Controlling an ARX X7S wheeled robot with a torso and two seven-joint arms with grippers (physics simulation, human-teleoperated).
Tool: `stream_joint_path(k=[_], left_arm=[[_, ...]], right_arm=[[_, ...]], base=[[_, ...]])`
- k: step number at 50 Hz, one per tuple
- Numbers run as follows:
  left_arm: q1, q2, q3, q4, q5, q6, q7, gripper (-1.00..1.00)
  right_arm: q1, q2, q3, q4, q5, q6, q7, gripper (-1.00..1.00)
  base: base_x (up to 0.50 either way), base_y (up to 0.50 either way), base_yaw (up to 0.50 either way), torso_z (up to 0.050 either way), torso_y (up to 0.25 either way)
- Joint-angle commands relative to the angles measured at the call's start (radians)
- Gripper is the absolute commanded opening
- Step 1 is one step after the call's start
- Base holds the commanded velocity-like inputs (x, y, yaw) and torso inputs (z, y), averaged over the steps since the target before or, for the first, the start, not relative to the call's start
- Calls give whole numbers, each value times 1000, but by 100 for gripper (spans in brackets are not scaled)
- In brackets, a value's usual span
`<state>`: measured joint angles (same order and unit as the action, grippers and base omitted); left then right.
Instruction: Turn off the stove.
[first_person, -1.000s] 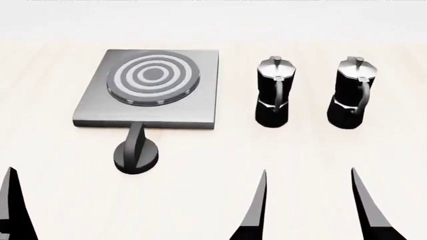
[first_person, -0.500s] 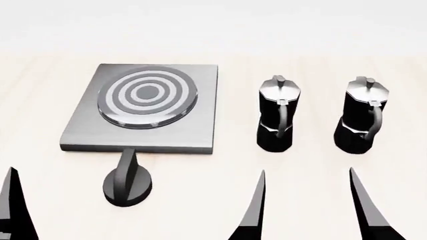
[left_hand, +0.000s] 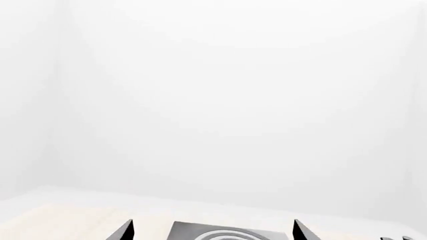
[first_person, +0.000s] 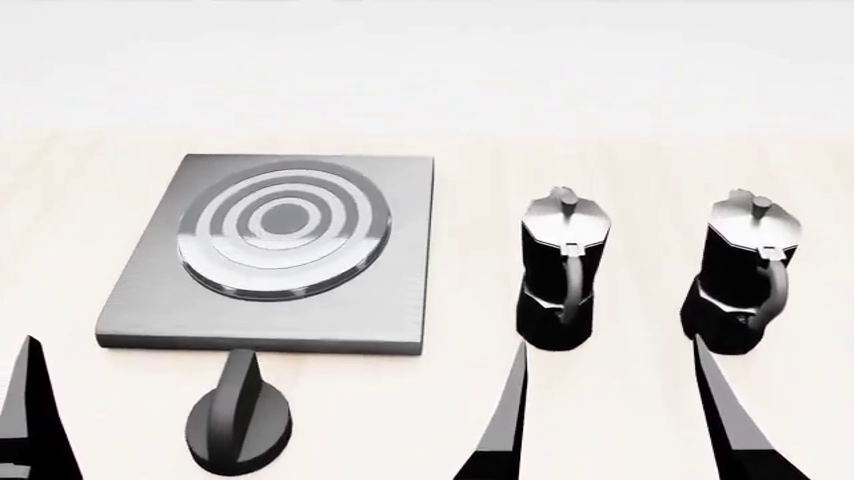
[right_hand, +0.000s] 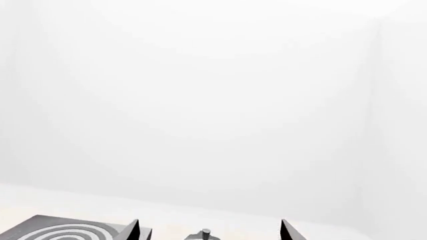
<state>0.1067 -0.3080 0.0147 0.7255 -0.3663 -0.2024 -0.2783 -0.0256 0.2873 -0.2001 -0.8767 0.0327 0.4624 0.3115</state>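
Note:
The stove (first_person: 387, 270) is a flat grey metal slab with a round ringed burner (first_person: 284, 232), lying left of centre on the pale table. Its black ridged knob (first_person: 238, 428) stands just in front of the slab. My right gripper (first_person: 614, 420) is open and empty, its fingertips (first_person: 514, 400) rising at the bottom right, just in front of two moka pots. My left gripper shows one fingertip (first_person: 27, 410) at the bottom left, left of the knob. The left wrist view shows two spread fingertips (left_hand: 125, 231) and the slab's far edge (left_hand: 193, 227). The right wrist view shows spread fingertips (right_hand: 287, 230) too.
Two black moka pots with silver lids stand right of the stove, one (first_person: 561, 275) near it and one (first_person: 745, 280) further right. A pot's lid tip (right_hand: 205, 233) shows in the right wrist view. The pale wooden table (first_person: 80, 200) ends at a white wall behind.
The head view has shifted, so the stove, knob and pots all appear lower and larger than before. The gripper tips stay in the same place in the picture.

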Motion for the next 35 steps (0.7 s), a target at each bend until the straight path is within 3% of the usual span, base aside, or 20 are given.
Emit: stream_joint_path(k=[1,9,35], left_arm=[[0,-3,6,-5,3,6,-3,100],[3,-5,10,-8,7,12,-6,100],[8,-16,25,-11,19,21,-14,100]], right_arm=[[1,5,-2,5,6,-4,5,100],[5,8,-10,9,0,8,13,100],[12,18,-24,5,2,23,24,100]], base=[[191,0,0,0,0],[173,0,0,0,0],[0,0,0,0,0]])
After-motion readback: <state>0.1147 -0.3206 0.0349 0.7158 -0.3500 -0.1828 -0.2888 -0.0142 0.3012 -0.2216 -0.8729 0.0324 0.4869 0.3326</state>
